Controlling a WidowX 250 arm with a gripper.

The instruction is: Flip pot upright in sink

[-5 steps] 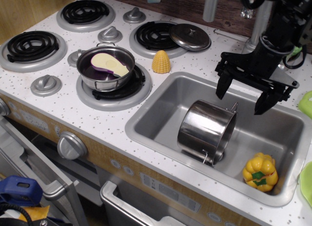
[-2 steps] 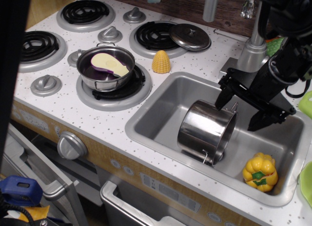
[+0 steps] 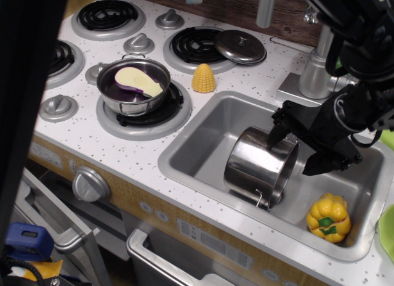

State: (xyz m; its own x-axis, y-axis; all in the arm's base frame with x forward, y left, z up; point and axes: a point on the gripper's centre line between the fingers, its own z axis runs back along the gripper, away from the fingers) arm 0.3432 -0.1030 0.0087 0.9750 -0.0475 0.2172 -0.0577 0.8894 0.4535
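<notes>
Pot (image 3: 260, 166) lies on its side in sink (image 3: 203, 135), mouth facing right toward pincer (image 3: 297, 150). Pincer wide, empty, at the far-right rim.

sink (image 3: 203, 141) left floor: free | right: pot (image 3: 258, 164), yellow pepper (image 3: 329, 217) block

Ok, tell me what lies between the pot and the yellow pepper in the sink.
Nothing: in the only view, just bare sink floor separates the pot on its side from the yellow pepper. The gripper hangs open above, at the pot's rim.
</notes>
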